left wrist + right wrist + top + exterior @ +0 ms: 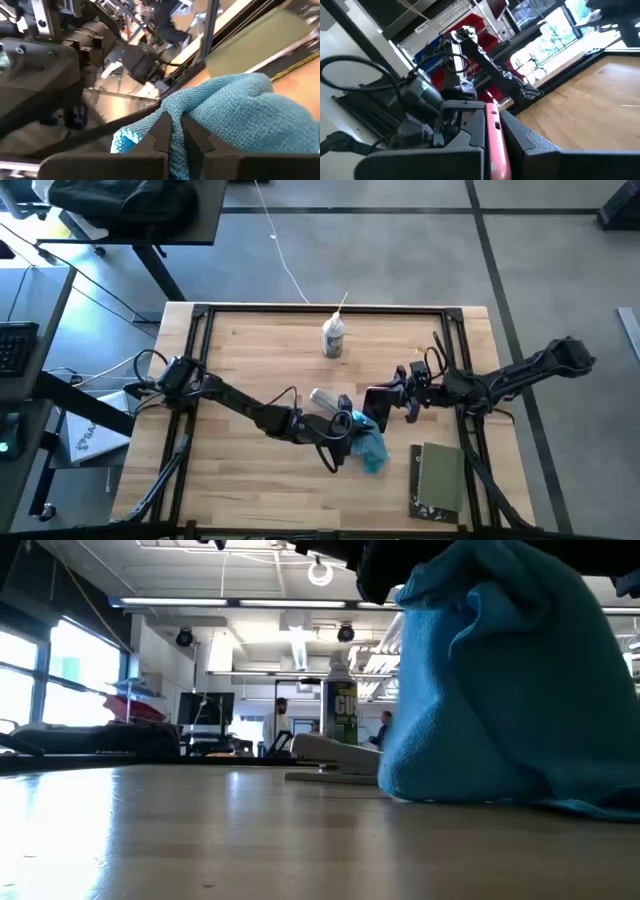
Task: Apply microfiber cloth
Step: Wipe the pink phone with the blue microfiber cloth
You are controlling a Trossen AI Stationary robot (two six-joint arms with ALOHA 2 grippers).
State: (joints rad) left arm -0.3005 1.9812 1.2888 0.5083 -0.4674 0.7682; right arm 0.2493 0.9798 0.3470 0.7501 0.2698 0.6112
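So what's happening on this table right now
The left gripper has its fingers pinched on the microfiber cloth, which hangs bunched with its lower edge touching the wooden table near the middle. The right gripper holds a thin flat pinkish object close by. A bottle stands farther back, and a green book lies off to the right.

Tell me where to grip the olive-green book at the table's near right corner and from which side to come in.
Take the book by its long inner edge, the one toward the table's middle, coming from above with the right gripper. It lies flat and closed, so only the edges offer a pinch, and the outer side lies right up against the rail. The left gripper is shut on the microfiber cloth, so it is not free.
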